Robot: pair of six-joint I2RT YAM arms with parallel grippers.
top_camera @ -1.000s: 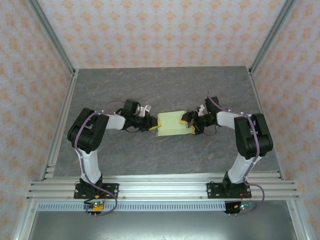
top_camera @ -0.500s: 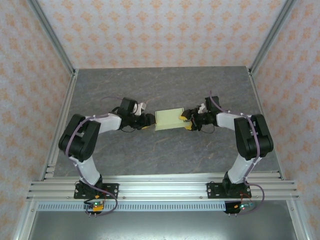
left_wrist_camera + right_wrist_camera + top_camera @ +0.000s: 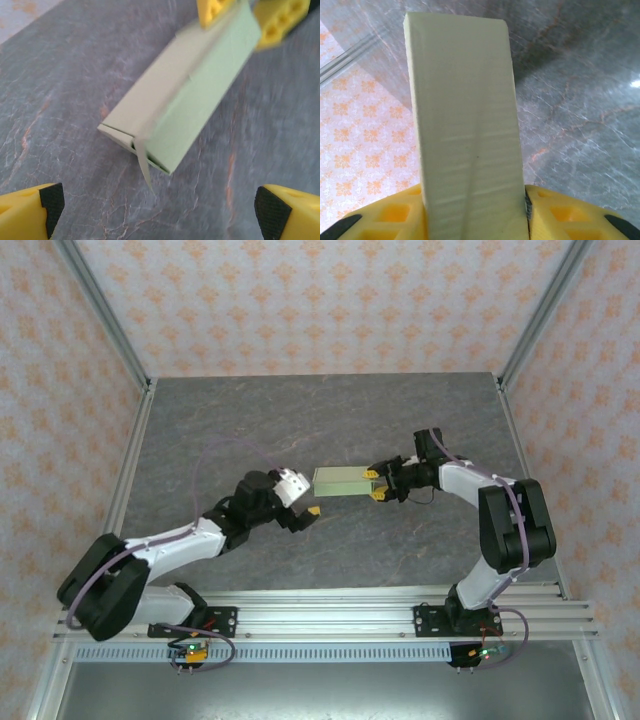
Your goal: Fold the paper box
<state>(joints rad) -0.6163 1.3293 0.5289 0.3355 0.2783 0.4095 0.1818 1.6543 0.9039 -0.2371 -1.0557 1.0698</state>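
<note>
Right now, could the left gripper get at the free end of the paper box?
Probably yes. The left gripper is open and faces the free end of the paper box, with nothing between them. The right gripper clamps only the far end.

You've got a pale-green thin cardboard box (image 3: 342, 480), matt and faintly ribbed up close. The grey marbled stone-look tabletop (image 3: 330, 420) is smooth with a slight sheen. Yellow plastic fingers (image 3: 290, 212) carry black textured pads (image 3: 264, 202).

A grey marbled tabletop (image 3: 330, 410) sits between floral-patterned walls (image 3: 320, 300), framed by what look like aluminium rails (image 3: 320, 615).
</note>
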